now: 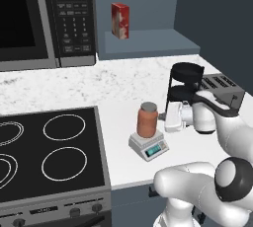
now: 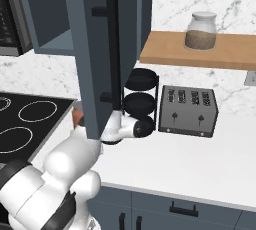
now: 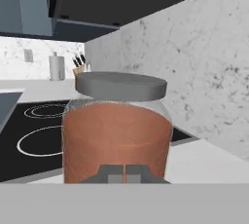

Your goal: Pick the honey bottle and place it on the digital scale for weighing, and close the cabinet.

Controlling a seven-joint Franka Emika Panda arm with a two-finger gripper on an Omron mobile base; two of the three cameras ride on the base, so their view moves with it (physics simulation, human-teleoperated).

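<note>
One honey bottle (image 1: 147, 120) stands upright on the digital scale (image 1: 148, 145) at the centre of the left base frame, on the white surface (image 1: 123, 93) just right of the black stovetop (image 1: 49, 152). My fingers (image 1: 166, 117) sit just to the right of the bottle; I cannot tell whether they press its glass or stand apart from it. In the hand frame the bottle (image 3: 116, 130) looms close at centre, and both tips (image 3: 125, 173) show low against it. In the right base frame the cabinet (image 2: 107, 49) door hangs open, upper centre, with the toaster (image 2: 187, 110) to its right.
</note>
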